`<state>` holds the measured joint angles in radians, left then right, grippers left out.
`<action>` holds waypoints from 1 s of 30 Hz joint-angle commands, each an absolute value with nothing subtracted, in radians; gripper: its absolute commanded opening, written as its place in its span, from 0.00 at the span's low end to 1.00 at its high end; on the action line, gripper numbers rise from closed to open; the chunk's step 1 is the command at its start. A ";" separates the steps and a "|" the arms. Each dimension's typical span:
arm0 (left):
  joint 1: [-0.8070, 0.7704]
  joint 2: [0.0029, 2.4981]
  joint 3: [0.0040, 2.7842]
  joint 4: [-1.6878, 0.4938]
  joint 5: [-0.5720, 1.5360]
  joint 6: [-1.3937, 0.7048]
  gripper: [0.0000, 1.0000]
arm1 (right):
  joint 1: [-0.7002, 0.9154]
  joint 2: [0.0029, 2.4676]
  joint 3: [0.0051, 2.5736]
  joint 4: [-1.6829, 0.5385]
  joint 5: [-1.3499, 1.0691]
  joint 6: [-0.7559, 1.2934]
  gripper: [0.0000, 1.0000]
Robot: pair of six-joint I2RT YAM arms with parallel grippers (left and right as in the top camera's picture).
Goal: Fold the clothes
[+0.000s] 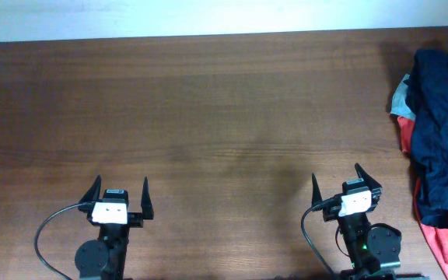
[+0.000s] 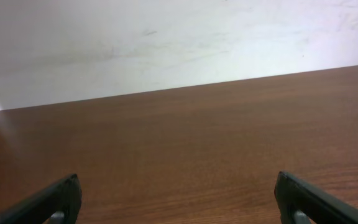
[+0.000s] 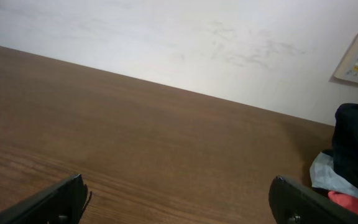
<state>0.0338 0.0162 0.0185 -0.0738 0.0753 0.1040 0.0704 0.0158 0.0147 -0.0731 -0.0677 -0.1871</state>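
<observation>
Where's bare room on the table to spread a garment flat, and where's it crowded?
The table is bare from its left edge across to the heap of clothes, and from the far edge down to the open left end effector and right end effector. Crowded only along the right edge, where the heap lies.

On the table (image 1: 208,93), a heap of garments (image 1: 442,117) lies right of the right pincer (image 1: 335,173), the left pincer (image 1: 120,187) well apart.
</observation>
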 commanded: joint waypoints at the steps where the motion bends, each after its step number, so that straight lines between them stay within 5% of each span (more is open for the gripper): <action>1: 0.029 0.006 0.009 -0.071 0.082 0.105 0.99 | 0.078 0.007 0.006 -0.070 -0.055 -0.187 0.98; 14: 0.029 0.006 0.009 -0.071 0.082 0.105 0.99 | 0.078 0.007 0.089 0.109 -0.145 -0.043 0.99; 21: 0.029 0.006 0.009 -0.071 0.082 0.105 0.99 | 0.078 0.133 0.434 -0.012 -0.065 -0.043 0.98; 30: 0.029 0.006 0.009 -0.071 0.082 0.105 0.99 | 0.077 0.639 1.031 -0.284 -0.053 -0.054 0.99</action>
